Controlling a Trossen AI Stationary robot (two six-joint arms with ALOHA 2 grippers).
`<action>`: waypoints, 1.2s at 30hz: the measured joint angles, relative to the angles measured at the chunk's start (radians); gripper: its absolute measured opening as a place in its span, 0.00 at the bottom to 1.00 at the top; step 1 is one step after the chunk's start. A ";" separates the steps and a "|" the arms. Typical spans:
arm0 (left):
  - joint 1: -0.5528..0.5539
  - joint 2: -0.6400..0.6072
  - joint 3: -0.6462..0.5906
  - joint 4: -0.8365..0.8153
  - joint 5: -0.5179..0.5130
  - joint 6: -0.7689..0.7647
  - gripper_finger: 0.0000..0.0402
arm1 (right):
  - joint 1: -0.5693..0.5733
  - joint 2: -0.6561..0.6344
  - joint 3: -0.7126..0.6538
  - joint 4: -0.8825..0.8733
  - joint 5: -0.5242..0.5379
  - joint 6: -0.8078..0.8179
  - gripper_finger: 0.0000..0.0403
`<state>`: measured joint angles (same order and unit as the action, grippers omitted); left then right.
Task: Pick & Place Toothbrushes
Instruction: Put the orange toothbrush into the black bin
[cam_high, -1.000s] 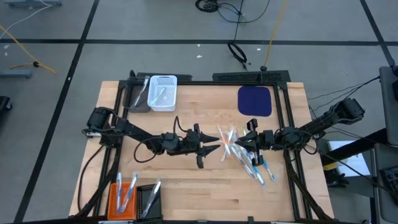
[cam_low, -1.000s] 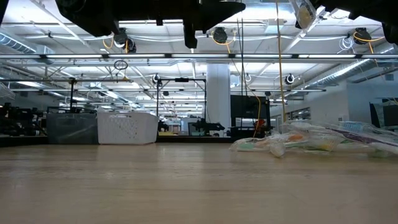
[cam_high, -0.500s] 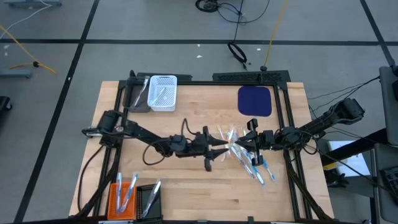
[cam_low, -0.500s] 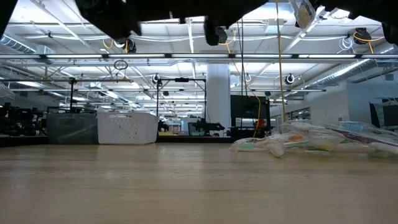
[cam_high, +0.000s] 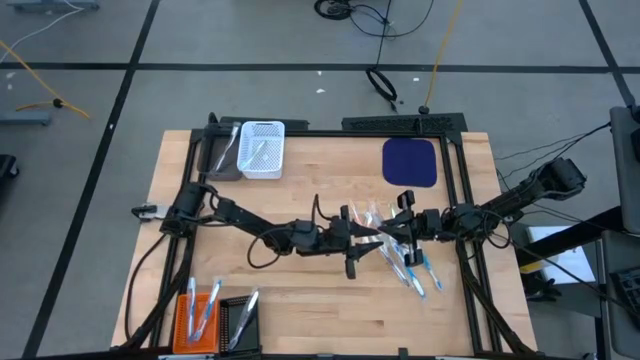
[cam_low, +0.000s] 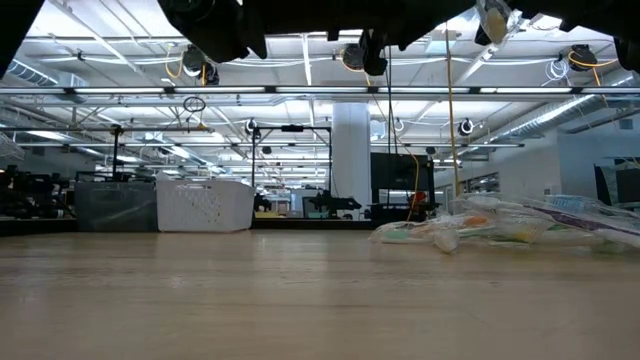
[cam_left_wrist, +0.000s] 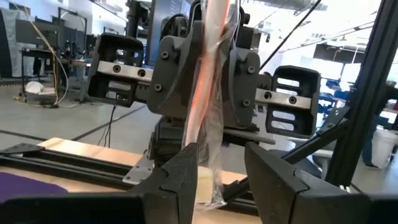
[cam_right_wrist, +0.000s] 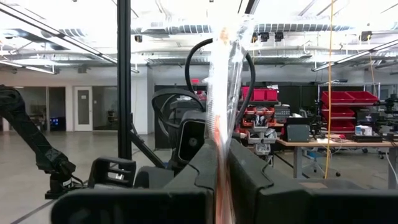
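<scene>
My right gripper (cam_right_wrist: 222, 177) is shut on a pink-handled toothbrush in a clear wrapper (cam_left_wrist: 208, 74), held above the table's middle right (cam_high: 380, 228). My left gripper (cam_left_wrist: 221, 177) is open and faces it from the table's left. Its two fingers stand on either side of the wrapped toothbrush's lower end (cam_left_wrist: 214, 186). Several more wrapped toothbrushes (cam_high: 405, 258) lie in a loose pile on the wood under and near the right gripper. In the low view the same pile (cam_low: 500, 225) lies flat on the table. My right gripper pinches the wrapped toothbrush between its two fingers at mid-length (cam_right_wrist: 221, 152), coming level from the table's right. The fingers lie across it. It stands about upright, lifted clear of the table, with the wrapper sticking out above and below. My left gripper flanks the lower end; whether it touches, I cannot tell.
A white basket (cam_high: 262, 148) and a grey one (cam_high: 222, 155) sit at the far left, both holding toothbrushes. An orange basket (cam_high: 200, 318) and a black one (cam_high: 238, 322) sit at the near left. A dark blue mat (cam_high: 410, 162) lies far right. A black frame (cam_high: 460, 180) borders the table.
My left gripper has moved toward the table's right, closing on the right gripper until its open fingers reach the held toothbrush. The right gripper and the pile have kept still.
</scene>
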<state>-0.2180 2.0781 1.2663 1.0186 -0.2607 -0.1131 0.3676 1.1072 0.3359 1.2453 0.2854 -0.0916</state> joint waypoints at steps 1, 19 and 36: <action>0.001 0.000 0.000 -0.007 0.000 0.000 0.34 | 0.000 0.000 0.000 0.000 0.001 -0.001 0.02; -0.080 -0.219 -0.017 -0.822 -0.001 -0.178 0.34 | 0.001 0.000 0.001 -0.026 0.000 0.000 0.02; -0.356 -0.392 -0.018 -1.601 0.163 -0.877 0.34 | 0.001 0.000 0.001 -0.030 0.001 0.001 0.02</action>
<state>-0.5743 1.6858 1.2488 -0.5828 -0.0974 -0.9898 0.3683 1.1072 0.3367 1.2152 0.2859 -0.0902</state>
